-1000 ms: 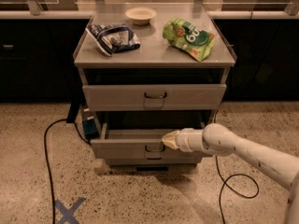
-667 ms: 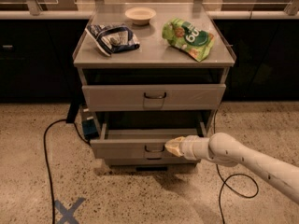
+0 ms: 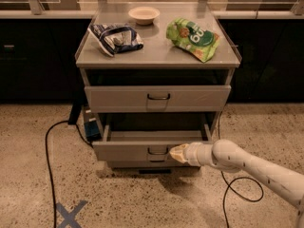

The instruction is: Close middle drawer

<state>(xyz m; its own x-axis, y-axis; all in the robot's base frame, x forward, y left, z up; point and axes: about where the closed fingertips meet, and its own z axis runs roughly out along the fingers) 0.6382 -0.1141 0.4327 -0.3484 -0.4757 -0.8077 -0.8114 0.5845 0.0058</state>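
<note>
The middle drawer is a wide, shallow grey drawer with a low front panel and a small dark wire handle. It stands pulled out from the grey cabinet, and a strip of its bare inside shows. My gripper comes in from the right. Its pale tip rests against the drawer's front panel just right of the handle, with the fingers together and nothing in them. The white arm runs off to the lower right.
The upper drawer, with a taller front, sits nearly shut. On the cabinet top lie a dark snack bag, a green chip bag and a white bowl. Black cables lie on the floor on both sides. A blue tape X marks the floor.
My gripper has dropped slightly along the drawer's front panel and stays beside the handle. The drawer has not visibly moved.
</note>
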